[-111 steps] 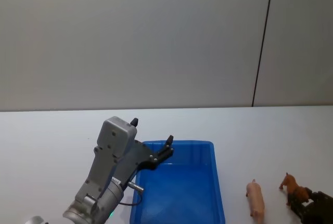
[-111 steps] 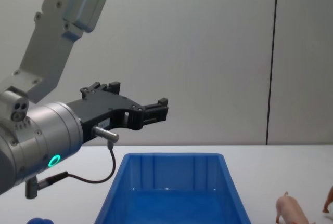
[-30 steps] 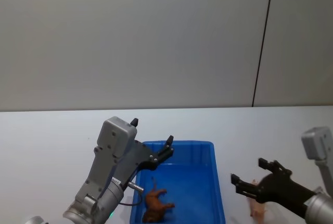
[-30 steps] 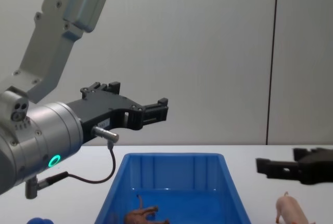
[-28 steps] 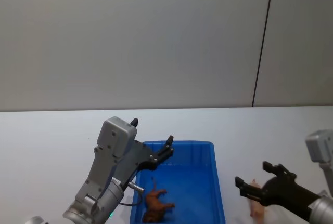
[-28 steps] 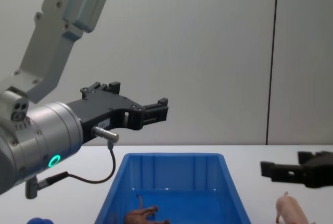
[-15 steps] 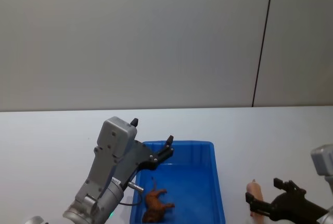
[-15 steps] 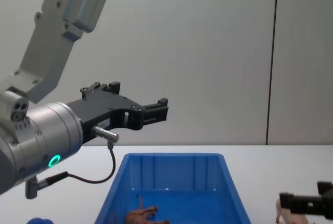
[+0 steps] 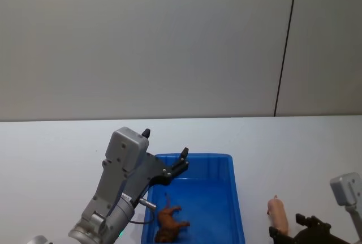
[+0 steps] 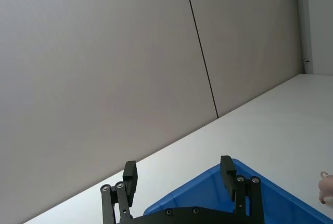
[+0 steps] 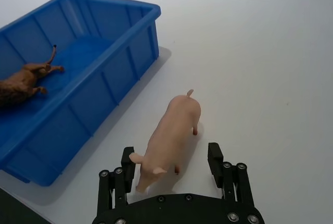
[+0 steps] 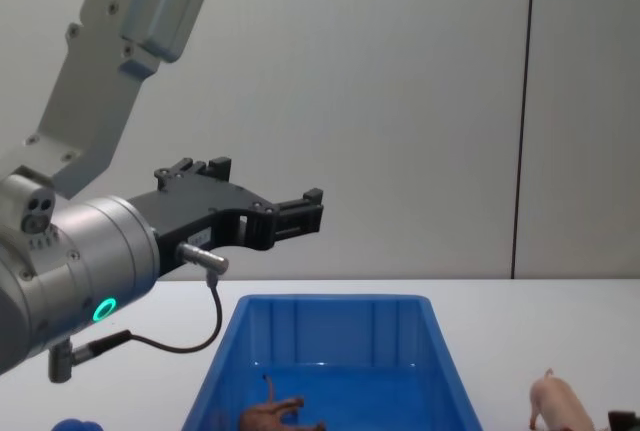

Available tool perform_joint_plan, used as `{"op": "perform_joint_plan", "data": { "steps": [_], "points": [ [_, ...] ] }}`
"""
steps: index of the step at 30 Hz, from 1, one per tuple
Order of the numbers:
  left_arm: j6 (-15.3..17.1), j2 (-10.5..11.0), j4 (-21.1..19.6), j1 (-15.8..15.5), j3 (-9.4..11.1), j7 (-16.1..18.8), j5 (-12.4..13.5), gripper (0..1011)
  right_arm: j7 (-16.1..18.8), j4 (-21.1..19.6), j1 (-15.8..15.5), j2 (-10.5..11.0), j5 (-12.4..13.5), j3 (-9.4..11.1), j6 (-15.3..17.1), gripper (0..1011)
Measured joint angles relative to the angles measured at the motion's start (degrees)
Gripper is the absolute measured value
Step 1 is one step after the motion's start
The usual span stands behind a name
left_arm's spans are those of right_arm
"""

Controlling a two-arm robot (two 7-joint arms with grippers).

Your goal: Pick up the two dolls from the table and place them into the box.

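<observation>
Working on the second doll, judging by the layout; straddling the pig [image 11: 174, 128] with the right hand [image 11: 171, 152], low over the bench [image 11: 260, 52], fingers [image 11: 214, 154] spread wide either side of the head end and clasping nothing as yet; finding that pig upright, just beside the box [image 11: 120, 76] and outside it; calling next, probably, for closing squarely on the body, then lifting clear of the thick rim and carrying across; holding, inside the blue box, just the reddish-brown doll [image 11: 21, 81] lying on its side; parking the left hand [image 10: 178, 168] above the box's left side, spread open and empty.
</observation>
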Motion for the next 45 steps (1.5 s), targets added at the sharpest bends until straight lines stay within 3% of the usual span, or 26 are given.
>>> {"op": "perform_joint_plan", "data": {
  "steps": [8, 13, 21, 35, 45],
  "points": [
    [0.0, 0.0, 0.0, 0.0, 0.0, 0.0, 0.0, 1003, -0.2, 1.3, 0.3, -0.5, -0.1, -0.4, 0.5, 679],
    [0.0, 0.0, 0.0, 0.0, 0.0, 0.0, 0.0, 1003, -0.5, 1.6, 0.3, -0.7, -0.1, -0.5, 0.5, 480],
    [0.0, 0.0, 0.0, 0.0, 0.0, 0.0, 0.0, 1003, -1.1, 1.2, 0.1, -0.6, -0.7, -0.6, -1.0, 257],
    [0.0, 0.0, 0.0, 0.0, 0.0, 0.0, 0.0, 1003, -1.5, -3.8, 0.4, -0.4, -2.2, -0.5, -4.8, 242],
    [0.0, 0.0, 0.0, 0.0, 0.0, 0.0, 0.0, 1003, 2.6, -6.6, 3.0, -1.4, -2.2, -0.9, -4.0, 242]
  ]
}}
